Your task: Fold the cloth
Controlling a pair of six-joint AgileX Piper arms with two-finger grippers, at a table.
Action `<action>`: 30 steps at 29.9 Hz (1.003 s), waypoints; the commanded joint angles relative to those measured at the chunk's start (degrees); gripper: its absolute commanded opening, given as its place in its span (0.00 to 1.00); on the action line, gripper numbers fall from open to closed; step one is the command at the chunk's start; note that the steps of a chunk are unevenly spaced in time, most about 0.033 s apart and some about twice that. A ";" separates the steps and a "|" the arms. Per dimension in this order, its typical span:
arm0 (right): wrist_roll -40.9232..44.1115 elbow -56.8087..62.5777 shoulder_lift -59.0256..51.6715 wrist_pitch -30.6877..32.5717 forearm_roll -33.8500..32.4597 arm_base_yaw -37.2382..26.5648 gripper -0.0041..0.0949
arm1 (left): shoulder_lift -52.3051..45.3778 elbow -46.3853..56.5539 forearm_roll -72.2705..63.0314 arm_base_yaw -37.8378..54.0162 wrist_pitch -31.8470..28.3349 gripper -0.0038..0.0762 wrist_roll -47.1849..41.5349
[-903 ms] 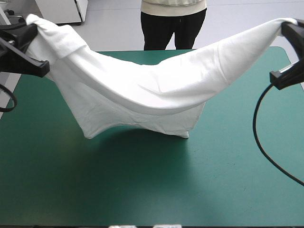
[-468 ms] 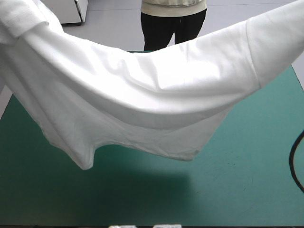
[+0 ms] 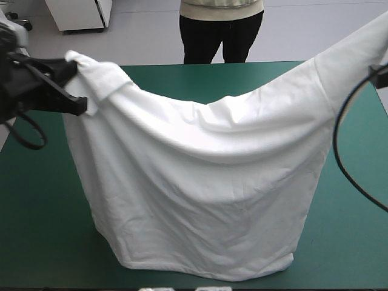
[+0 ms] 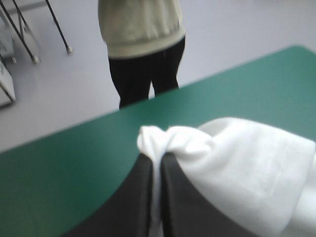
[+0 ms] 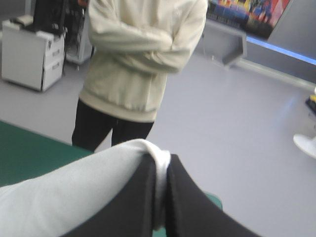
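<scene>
We hold the white T-shirt point(image 3: 206, 182) spread like a curtain across the middle of the frame, hanging down to the teal-green surface point(image 3: 36, 230) near the bottom edge. Our left end effector point(image 4: 159, 157), at upper left, pinches one bunched corner. Our right end effector point(image 5: 160, 159), at upper right, pinches the other.

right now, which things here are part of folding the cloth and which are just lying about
Part of the job: T-shirt, lifted between both arms; left claw, shut on it; right claw, shut on it.
Lying about: only the teal-green cover beneath; nothing loose shows on it.
</scene>
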 commanded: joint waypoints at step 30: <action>4.26 26.18 31.83 -43.09 3.28 -5.95 0.02 | 36.91 15.01 3.16 6.14 -50.88 0.04 -5.28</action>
